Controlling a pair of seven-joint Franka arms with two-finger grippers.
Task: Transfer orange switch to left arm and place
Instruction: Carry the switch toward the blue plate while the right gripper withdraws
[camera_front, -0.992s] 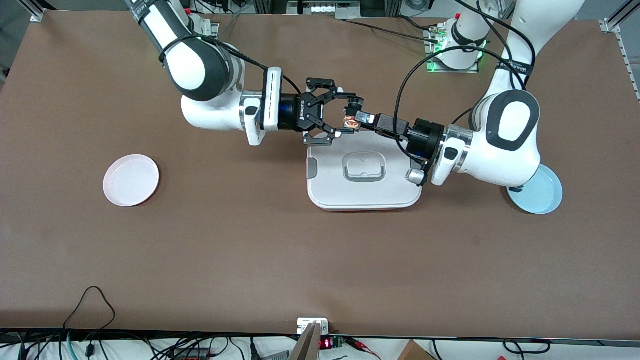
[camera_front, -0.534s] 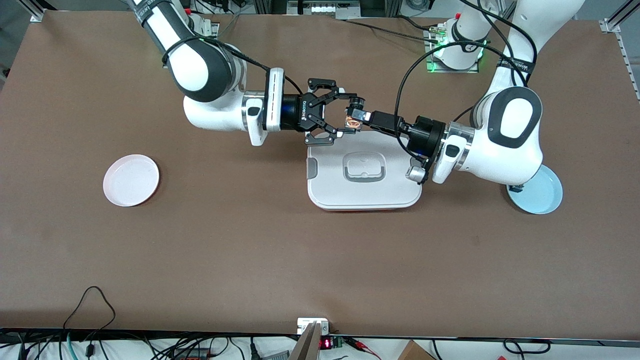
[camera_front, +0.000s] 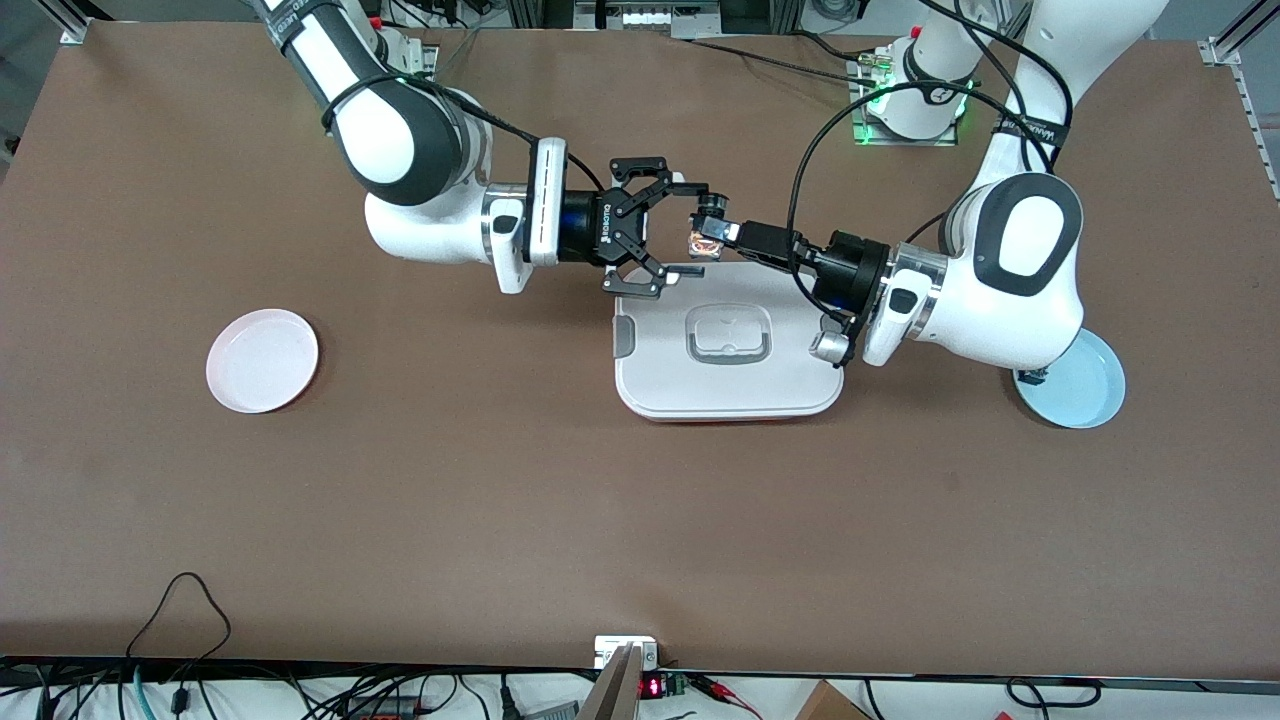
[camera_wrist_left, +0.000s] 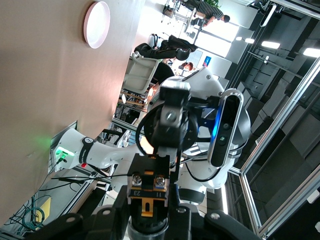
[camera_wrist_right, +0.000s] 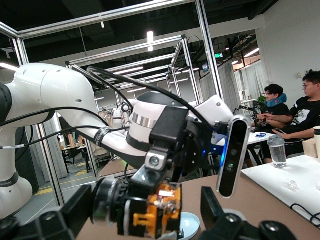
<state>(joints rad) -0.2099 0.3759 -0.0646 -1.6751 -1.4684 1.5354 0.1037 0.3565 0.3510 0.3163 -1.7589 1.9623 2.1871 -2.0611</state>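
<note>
Both end effectors over box (camera_front: 728, 342): left (camera_front: 712, 237) grips orange switch (camera_front: 703, 241), right (camera_front: 690, 230) wide round it.

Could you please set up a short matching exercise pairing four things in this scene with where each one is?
Things:
1. small black and orange switch
2. large white plastic box
3. round pink plate
4. round pale blue plate

Places:
A. on the table toward the right arm's end
B. partly under the left arm
C. held above the box's edge
D. mid-table under both grippers

Pairs: 1-C, 2-D, 3-A, 4-B

Left gripper closer around orange switch (camera_front: 702, 241).
</note>
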